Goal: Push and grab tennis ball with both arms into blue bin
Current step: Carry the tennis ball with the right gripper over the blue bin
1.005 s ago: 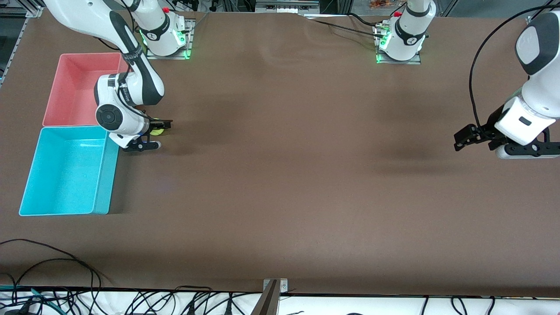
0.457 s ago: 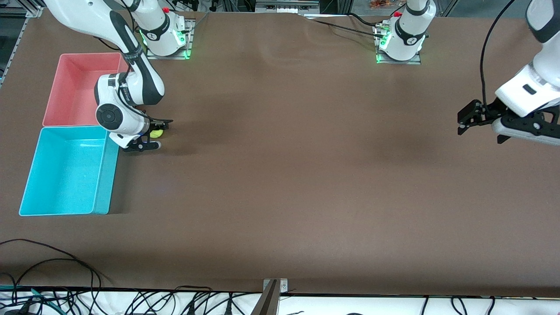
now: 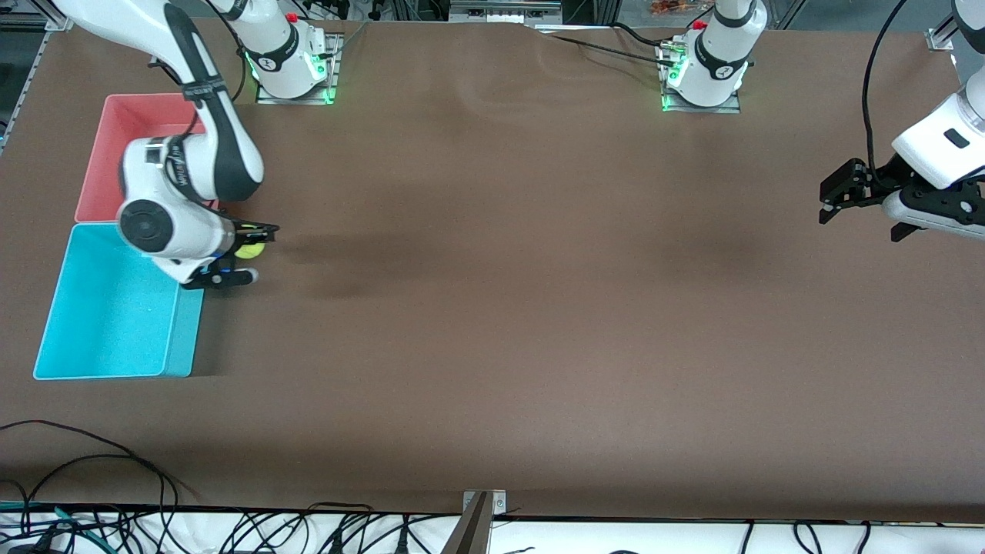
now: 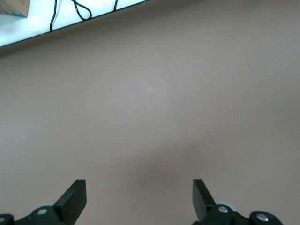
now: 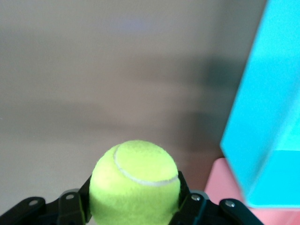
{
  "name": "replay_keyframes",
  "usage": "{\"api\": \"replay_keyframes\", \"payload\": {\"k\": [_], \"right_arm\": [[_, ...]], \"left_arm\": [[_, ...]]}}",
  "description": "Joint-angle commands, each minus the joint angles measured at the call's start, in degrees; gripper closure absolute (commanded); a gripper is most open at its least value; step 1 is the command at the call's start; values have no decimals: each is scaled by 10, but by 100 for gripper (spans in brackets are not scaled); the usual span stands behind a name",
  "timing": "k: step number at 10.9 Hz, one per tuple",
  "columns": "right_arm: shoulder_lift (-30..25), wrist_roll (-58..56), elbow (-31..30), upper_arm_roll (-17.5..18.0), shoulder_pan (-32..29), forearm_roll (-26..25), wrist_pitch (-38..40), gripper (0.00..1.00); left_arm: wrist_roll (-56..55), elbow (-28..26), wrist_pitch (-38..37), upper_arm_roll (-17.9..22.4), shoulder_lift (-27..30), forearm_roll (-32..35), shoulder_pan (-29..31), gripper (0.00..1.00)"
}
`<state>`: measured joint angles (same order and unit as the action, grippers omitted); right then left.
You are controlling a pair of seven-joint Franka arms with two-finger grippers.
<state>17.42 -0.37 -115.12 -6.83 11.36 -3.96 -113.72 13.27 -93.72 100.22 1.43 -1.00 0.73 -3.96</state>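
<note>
Your right gripper [image 3: 245, 251] is clamped on the tennis ball [image 3: 249, 249]. In the right wrist view the ball [image 5: 135, 182] sits squarely between the two fingers [image 5: 71, 206], pinched from both sides, so the grip looks centered.

The gripper and ball are up off the table [image 3: 500, 308], over the brown surface just beside the blue bin [image 3: 115, 323], at the bin's corner nearest the pink bin [image 3: 108, 161]. The ball is not over the bin's opening; the bin's tall wall [image 5: 262, 108] stands right next to the claw in the right wrist view, with a sliver of the pink bin [image 5: 225, 187] showing below it. Both bins touch along one edge at the right arm's end of the table, the blue one nearer the front camera.

Your left gripper [image 3: 835, 196] hangs in the air over bare table at the left arm's end, well apart from the ball and bins. Its fingers [image 4: 75, 199] stand wide apart with nothing between them; the left wrist view shows only table surface under it. That arm is waiting.
</note>
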Motion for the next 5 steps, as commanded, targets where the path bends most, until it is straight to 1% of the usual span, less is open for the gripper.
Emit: {"api": "replay_keyframes", "payload": {"k": [1,2,4,5], "right_arm": [[3,-146,58,1,-83,-5,38,77],[4,-191,66,1,-115,-4,39,77],[11,-255,71,1,-157,-1,39,77],[15,-284,71,1,-176,11,39,77]], "left_arm": [[8,28,-24,-37,-12,-20,40,0],[-2,28,-25,-38,-13,-21,43,0],[-25,28,-26,-39,-13,-36,49,0],[-25,28,-27,-44,-13,-35,49,0]]}}
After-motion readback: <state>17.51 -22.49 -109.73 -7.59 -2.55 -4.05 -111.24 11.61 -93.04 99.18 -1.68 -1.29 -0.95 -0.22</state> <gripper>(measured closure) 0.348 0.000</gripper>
